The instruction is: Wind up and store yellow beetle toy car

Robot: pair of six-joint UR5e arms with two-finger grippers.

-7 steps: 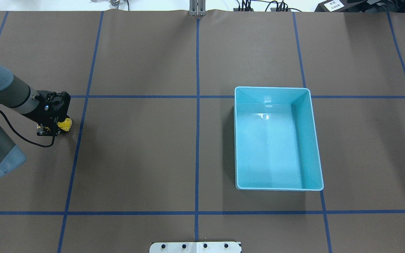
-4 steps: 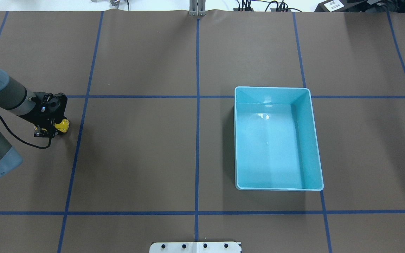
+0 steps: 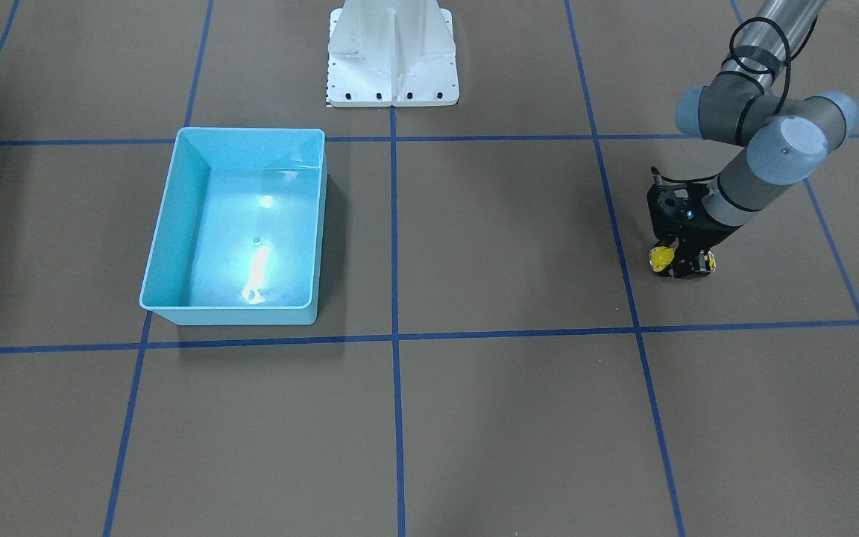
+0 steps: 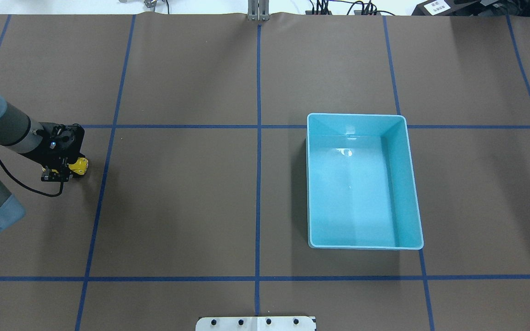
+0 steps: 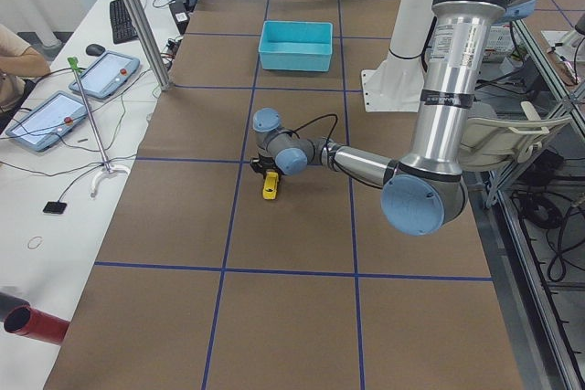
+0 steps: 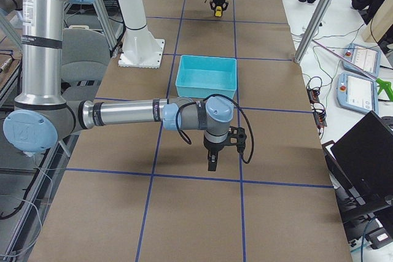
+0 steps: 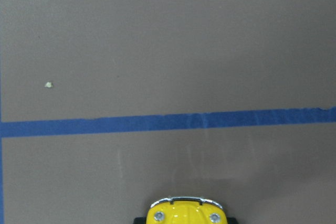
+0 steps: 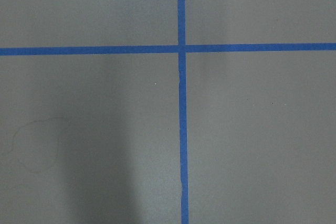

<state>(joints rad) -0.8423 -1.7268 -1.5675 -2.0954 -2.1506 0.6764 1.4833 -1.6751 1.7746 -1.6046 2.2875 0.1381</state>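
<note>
**Overhead exterior: left gripper (image 4: 72,166) clamped on tiny glossy yellow beetle toy car (image 4: 81,165)**

The jaws are closed narrowly across the car's middle. In the front-facing view its yellow body shows on either side of the black fingers. It sits low at the far left of the brown paper-covered table (image 4: 177,207), just beside a blue tape line (image 4: 104,174). Whether the wheels touch the paper cannot be told. The light-blue rectangular plastic bin (image 4: 357,115) stands well apart on the right half. The right gripper (image 6: 212,162) shows only in the exterior right view, wide open.

Brown table (image 4: 177,207), blue tape lines (image 4: 258,184)
</note>
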